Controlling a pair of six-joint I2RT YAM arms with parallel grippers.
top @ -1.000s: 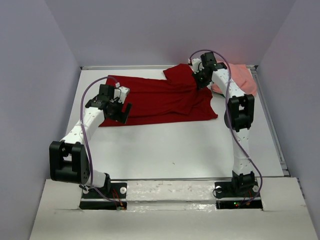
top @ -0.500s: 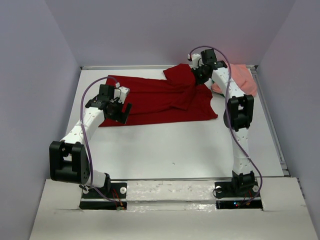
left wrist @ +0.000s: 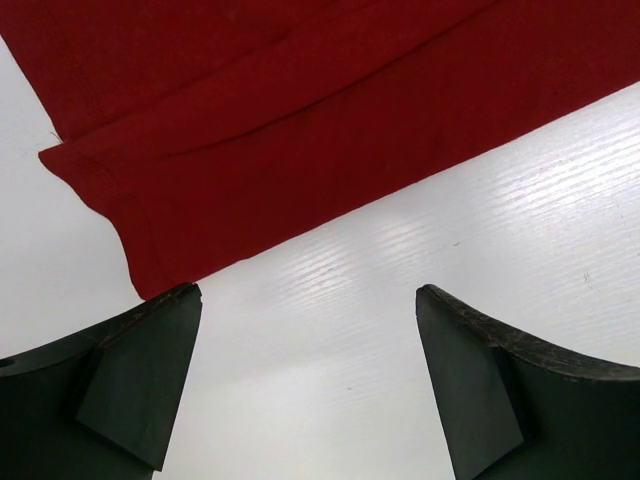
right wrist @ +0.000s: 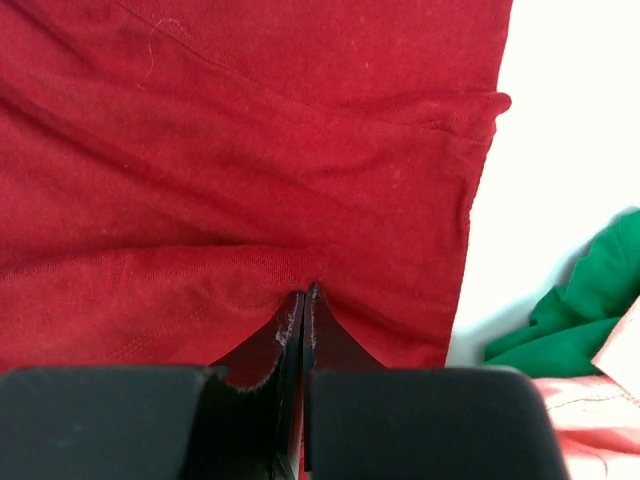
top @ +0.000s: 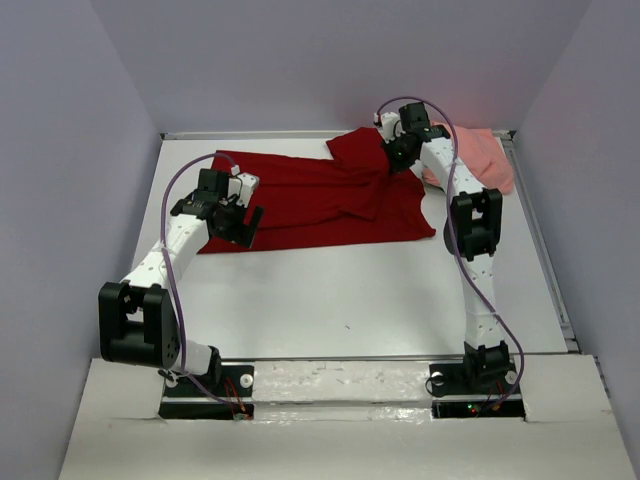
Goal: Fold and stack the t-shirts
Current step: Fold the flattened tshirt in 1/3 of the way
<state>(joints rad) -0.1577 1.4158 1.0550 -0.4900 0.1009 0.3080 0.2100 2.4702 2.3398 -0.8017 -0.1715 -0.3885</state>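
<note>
A dark red t-shirt (top: 320, 200) lies spread across the back of the white table (top: 350, 290). My right gripper (top: 399, 153) is at the shirt's back right part, shut on a pinch of its fabric. In the right wrist view the shut gripper (right wrist: 306, 290) holds a raised fold of the red shirt (right wrist: 250, 150). My left gripper (top: 238, 226) hovers open over the shirt's near left hem. In the left wrist view the left gripper (left wrist: 308, 292) holds nothing, and the red shirt's hem corner (left wrist: 160, 250) lies just ahead of it. A salmon pink t-shirt (top: 486, 156) lies at the back right.
A bit of green fabric (right wrist: 590, 305) shows beside the salmon cloth (right wrist: 585, 415) in the right wrist view. Grey walls close in the table on three sides. A metal rail (top: 540, 250) runs along the table's right edge.
My right gripper has drifted slightly toward the back left, drawing the pinched red fabric with it. The left arm has not moved.
</note>
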